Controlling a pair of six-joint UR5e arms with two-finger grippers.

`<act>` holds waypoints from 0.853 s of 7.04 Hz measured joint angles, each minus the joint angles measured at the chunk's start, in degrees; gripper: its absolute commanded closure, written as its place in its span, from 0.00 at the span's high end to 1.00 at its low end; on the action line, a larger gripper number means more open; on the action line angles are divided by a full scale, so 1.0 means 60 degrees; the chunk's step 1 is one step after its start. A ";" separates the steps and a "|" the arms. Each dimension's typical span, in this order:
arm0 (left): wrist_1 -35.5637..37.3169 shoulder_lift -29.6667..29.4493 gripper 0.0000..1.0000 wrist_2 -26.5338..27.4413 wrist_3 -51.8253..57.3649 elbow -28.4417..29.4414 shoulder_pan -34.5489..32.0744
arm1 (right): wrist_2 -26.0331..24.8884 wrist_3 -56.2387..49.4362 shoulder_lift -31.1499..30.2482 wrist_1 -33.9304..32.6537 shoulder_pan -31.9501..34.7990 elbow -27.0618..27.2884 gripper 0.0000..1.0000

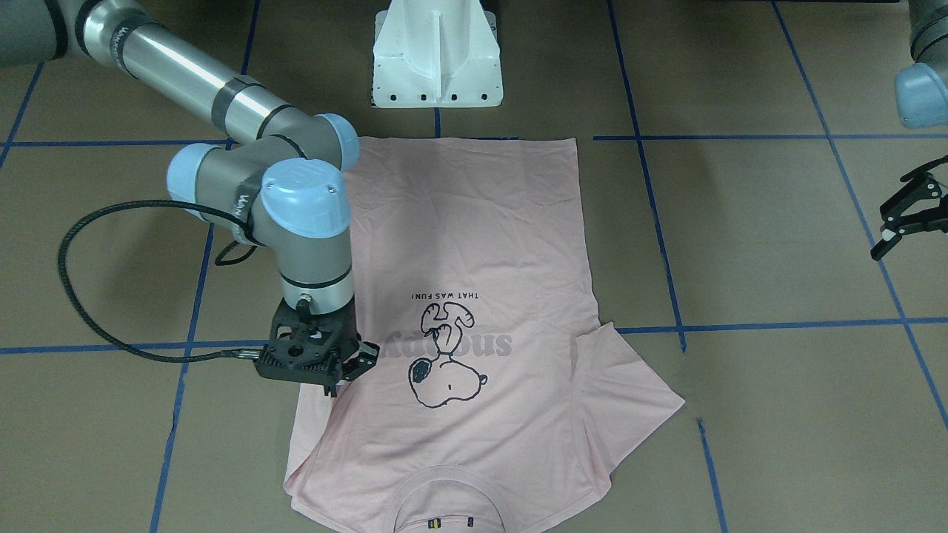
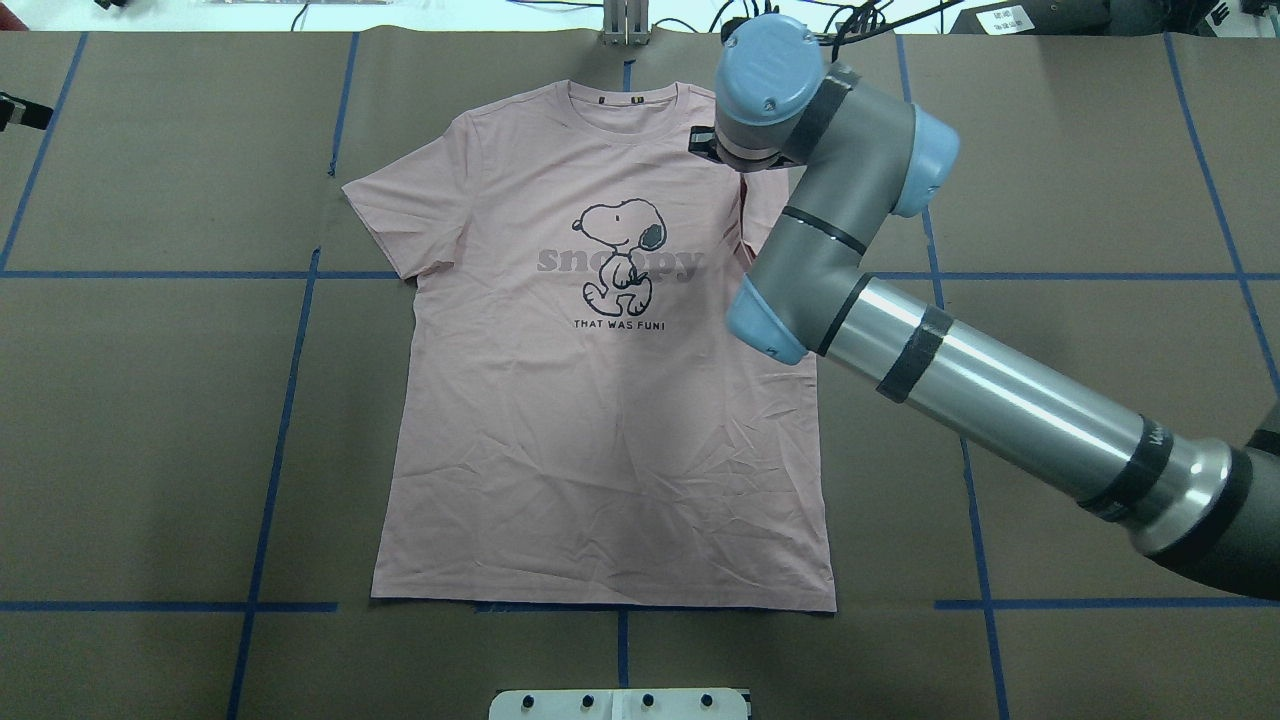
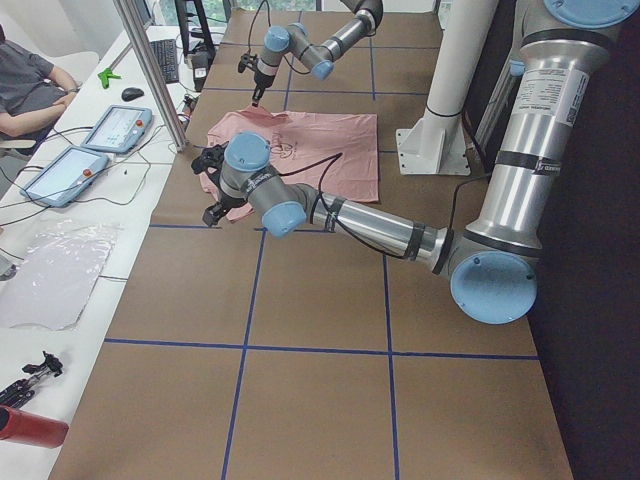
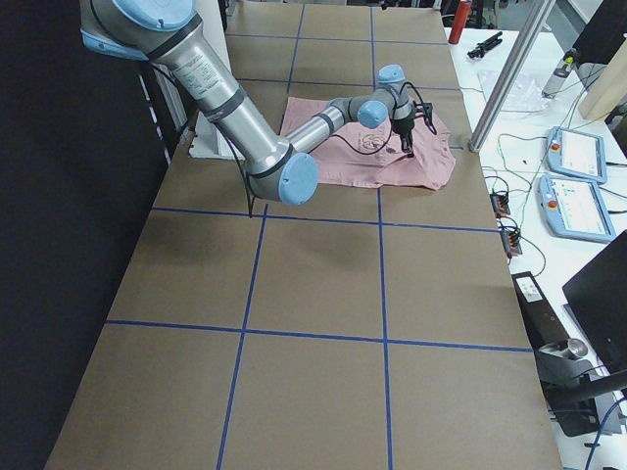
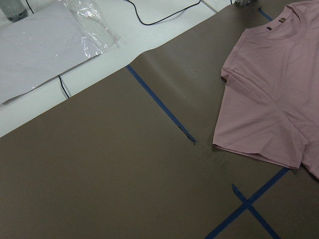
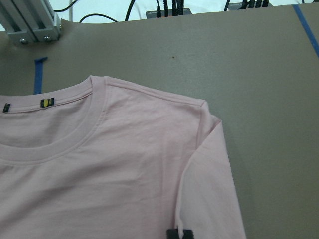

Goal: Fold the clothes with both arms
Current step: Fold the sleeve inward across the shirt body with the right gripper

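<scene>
You have the right gripper [image 6: 179,234] at the right sleeve of the T-shirt [image 2: 600,450], tips seemingly pinching it, while the spread left gripper [image 1: 889,229] hangs well left.

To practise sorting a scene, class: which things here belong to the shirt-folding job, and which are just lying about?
Belongs to the job:
pink T-shirt, lying face up
right tool, at the shirt's folded-in sleeve
left tool, open, off to the side

Just lying about:
white pedestal base
two tablets
clear plastic sheet
red cylinder
</scene>
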 measured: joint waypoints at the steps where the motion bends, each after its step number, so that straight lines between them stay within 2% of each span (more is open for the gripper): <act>1: 0.0000 0.0000 1.00 0.0000 -0.0008 -0.0002 0.0000 | -0.0381 0.0175 0.0224 0.0023 -0.0237 -0.0258 1.00; 3: 0.0014 -0.0001 1.00 0.0010 -0.0028 0.0015 0.0010 | -0.0628 0.0271 0.0367 0.0101 -0.0397 -0.0411 1.00; 4: 0.0038 0.0002 1.00 0.0031 -0.0108 0.0063 0.0061 | -0.0320 0.0127 0.0459 0.0103 -0.0278 -0.0414 1.00; 5: 0.0054 -0.0009 0.99 0.0215 -0.0593 0.0122 0.0219 | 0.0470 -0.0305 0.0538 0.0066 0.0066 -0.0383 1.00; 6: 0.0043 -0.0115 0.93 0.0644 -0.1661 0.0161 0.0576 | 0.1540 -0.1140 0.0454 0.0037 0.0634 -0.0273 1.00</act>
